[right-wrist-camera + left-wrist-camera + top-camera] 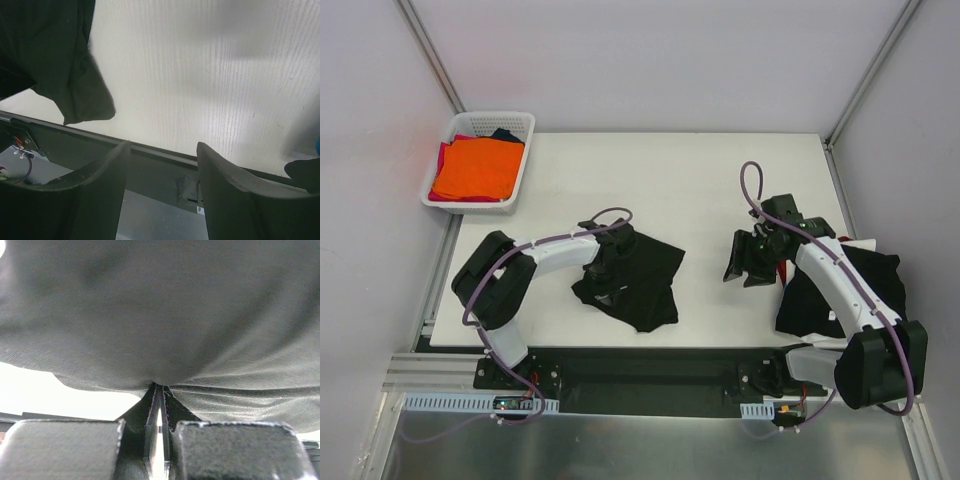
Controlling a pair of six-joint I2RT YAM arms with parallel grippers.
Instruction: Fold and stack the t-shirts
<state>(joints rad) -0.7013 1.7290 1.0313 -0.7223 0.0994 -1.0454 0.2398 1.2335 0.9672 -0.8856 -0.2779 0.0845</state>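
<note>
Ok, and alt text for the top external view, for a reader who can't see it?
Seen from above, the left fingers pinch a crumpled black t-shirt at mid-table, while the right fingers hang open and empty beside a dark shirt pile at the right edge. A white basket holding an orange shirt sits at the far left corner.

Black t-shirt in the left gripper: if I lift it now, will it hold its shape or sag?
Probably sags: the black t-shirt lies crumpled in soft folds. Likely light, since the left gripper pinches only a thin bunch. With most of the cloth lying on the table, its free part may trail as it rises.
</note>
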